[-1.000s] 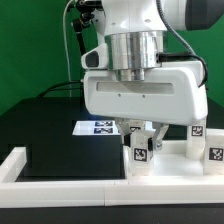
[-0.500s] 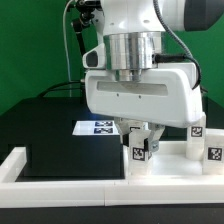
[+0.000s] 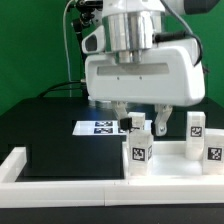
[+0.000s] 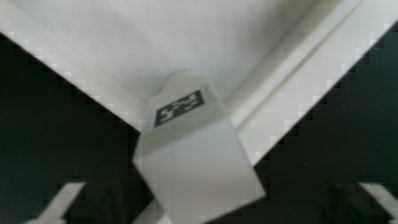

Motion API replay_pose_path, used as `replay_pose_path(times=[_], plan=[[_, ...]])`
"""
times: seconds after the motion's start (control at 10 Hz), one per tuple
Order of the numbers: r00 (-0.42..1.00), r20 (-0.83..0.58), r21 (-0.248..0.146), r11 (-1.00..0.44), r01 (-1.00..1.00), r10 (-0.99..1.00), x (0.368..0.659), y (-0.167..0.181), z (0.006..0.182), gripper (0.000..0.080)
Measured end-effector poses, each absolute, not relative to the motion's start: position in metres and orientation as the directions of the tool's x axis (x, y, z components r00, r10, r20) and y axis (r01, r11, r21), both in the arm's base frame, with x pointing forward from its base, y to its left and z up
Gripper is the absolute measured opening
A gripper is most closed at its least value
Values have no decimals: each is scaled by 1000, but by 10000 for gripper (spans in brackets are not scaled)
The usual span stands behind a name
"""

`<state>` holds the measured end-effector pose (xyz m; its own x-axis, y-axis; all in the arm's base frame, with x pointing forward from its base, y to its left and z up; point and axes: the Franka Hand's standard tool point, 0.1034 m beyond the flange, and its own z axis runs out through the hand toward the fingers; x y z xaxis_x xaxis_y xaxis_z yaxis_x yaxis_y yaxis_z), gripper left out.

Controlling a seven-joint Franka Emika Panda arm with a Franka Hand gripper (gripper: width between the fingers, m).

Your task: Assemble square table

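Observation:
The square tabletop [image 3: 172, 163] lies white at the exterior view's right; in the wrist view it fills the far part [image 4: 160, 35]. One white leg [image 3: 137, 148] with a tag stands upright at its near-left corner, also in the wrist view [image 4: 187, 150]. My gripper [image 3: 141, 122] hangs just above that leg, open, its fingers [image 4: 59, 203] spread wide on either side of it and not touching it. Two more tagged legs [image 3: 196, 125] [image 3: 213, 155] stand on the right side of the tabletop.
The marker board [image 3: 100, 127] lies on the black table behind the leg. Long white bars [image 3: 50, 186] edge the black surface at the front and left. A green backdrop stands behind.
The gripper has opened and risen off the leg, which stays standing upright at the tabletop's corner. The other legs have not moved.

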<state>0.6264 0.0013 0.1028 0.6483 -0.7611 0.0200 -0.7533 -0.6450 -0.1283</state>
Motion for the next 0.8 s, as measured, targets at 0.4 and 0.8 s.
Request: replay_pose_path(times=[0.4, 0.8], plan=[[647, 3, -166, -638, -752, -763, 626, 16, 141, 646], [647, 3, -162, -639, -752, -763, 625, 15, 138, 649]])
